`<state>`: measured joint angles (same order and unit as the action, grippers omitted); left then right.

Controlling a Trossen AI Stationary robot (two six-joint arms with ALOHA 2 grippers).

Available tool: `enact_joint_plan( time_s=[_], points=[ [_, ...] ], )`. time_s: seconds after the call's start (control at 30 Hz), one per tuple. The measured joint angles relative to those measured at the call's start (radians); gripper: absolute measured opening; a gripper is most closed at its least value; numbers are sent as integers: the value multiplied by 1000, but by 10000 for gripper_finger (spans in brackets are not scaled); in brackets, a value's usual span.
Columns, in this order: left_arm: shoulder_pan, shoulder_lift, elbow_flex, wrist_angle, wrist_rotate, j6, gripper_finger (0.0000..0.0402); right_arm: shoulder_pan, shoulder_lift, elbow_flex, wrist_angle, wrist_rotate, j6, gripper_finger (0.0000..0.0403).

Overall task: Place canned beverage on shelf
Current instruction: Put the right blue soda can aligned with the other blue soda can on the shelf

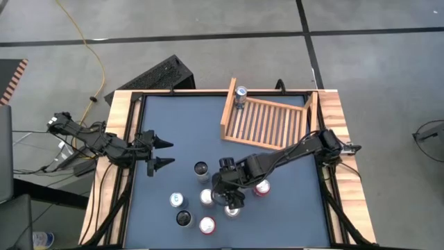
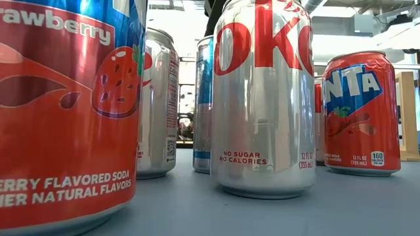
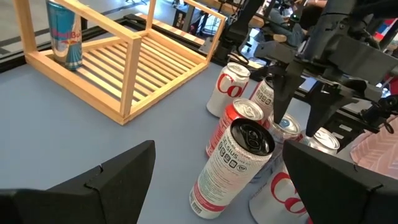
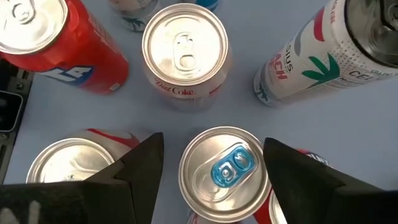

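1. At the upper middle of the high view, one can [image 1: 241, 96] is seen standing in the far-left corner of the shelf [image 1: 267, 123]; that much of the task appears done.
2. Below the shelf, in the lower middle of the frame, a cluster of at least eight cans [image 1: 201, 196] remains on the surface [image 1: 180, 125], so most of the work seems left.
3. The right pincer [image 1: 232, 203] is held over that cluster, its fingers apart on either side of a silver can with a blue tab [image 4: 225, 171]; no contact can be seen, so nothing is judged gripped yet.
4. At the left of the frame, the left pincer [image 1: 163, 153] is kept waiting, fingers apart and empty.
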<state>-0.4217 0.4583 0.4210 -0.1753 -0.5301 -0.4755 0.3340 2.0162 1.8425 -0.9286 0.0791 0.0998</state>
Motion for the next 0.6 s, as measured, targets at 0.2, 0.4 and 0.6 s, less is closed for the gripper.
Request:
enact_joint_plan(
  time_s=[0.2, 0.4, 0.6],
  points=[
    [0, 0, 0, 0, 0, 0, 341, 3, 1, 9, -18, 27, 0, 275],
    [0, 0, 0, 0, 0, 0, 341, 3, 1, 10, -16, 31, 4, 275],
    [0, 0, 0, 1, 0, 0, 341, 3, 1, 10, -15, 34, 4, 275]
  ],
)
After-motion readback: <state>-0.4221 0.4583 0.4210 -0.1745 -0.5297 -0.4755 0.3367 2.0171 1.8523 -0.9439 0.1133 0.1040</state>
